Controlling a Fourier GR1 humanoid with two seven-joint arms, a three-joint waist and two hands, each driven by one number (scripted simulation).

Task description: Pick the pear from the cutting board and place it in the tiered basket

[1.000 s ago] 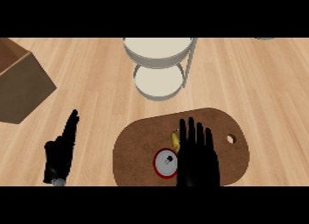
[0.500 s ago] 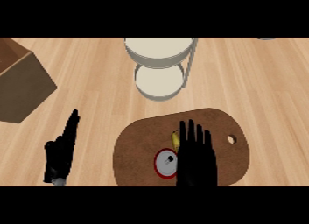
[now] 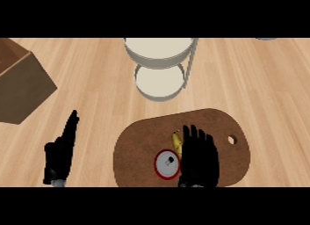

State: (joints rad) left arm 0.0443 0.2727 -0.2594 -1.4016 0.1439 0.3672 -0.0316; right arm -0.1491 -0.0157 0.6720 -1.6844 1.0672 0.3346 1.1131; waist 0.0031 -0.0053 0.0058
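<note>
A brown oval cutting board (image 3: 144, 140) lies at the lower middle of the head view. My right hand (image 3: 199, 158) is spread flat over it, fingers straight and pointing away from me. Only a yellow-green sliver of the pear (image 3: 176, 139) shows beside the hand's left edge; the rest is hidden under the fingers. The tiered basket (image 3: 160, 66) stands beyond the board, with a cream upper tray and a lower round tray. My left hand (image 3: 60, 154) rests open at the lower left, fingers up, away from the board.
A small red-rimmed round item (image 3: 166, 164) lies on the board, touching my right hand's left side. A brown wooden box (image 3: 14, 88) stands at the far left. The board has a small hole (image 3: 232, 140) near its right end.
My right hand has slid slightly toward me and lower over the board, covering less of the pear. The left hand has stayed still.
</note>
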